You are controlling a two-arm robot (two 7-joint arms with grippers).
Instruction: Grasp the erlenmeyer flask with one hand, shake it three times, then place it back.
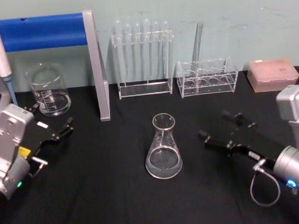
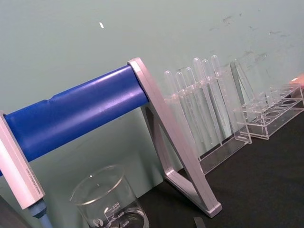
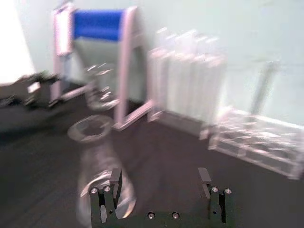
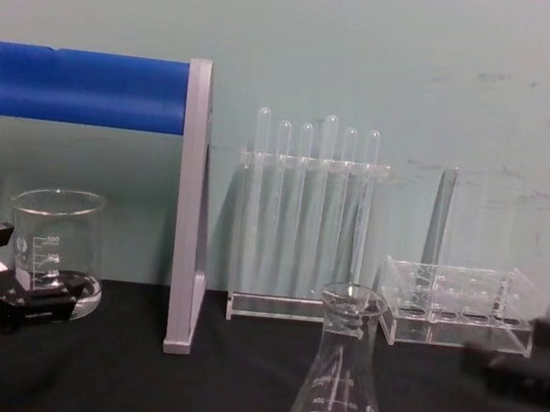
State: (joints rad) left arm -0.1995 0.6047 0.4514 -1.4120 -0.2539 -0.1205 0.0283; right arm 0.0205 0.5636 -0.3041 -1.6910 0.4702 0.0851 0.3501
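A: Where's the flask (image 1: 163, 150)?

B: Upright on the black table (image 1: 118, 194), near the middle, in front of the tube rack (image 1: 143, 59). Neck up, so its long axis is vertical. Nothing touching it.

A: Which arm's closer?

B: Right gripper (image 1: 225, 132). It sits to the flask's right, fingers pointing toward it, jaws spread wide with nothing between them. In the right wrist view the flask (image 3: 97, 166) is ahead and off toward one finger (image 3: 114, 183), not centred in the gap, so it isn't lined up yet.

A: Left?

B: Left gripper (image 1: 60, 132) is well off to the flask's left, by the beaker (image 1: 48, 90) and the blue stand (image 1: 50, 32). Jaws open too, empty. Looks parked.

A: So grasp not started.

B: Correct, my read is approach phase. Shake and return both still to do.

A: What does the move hinge on?

B: The flask lies to the left of the right gripper. The fingers need to shift sideways until the neck sits between them, then close across the vertical axis. I'd grip high on the neck; the cone below is wide and slick, and a glancing finger could tip it.
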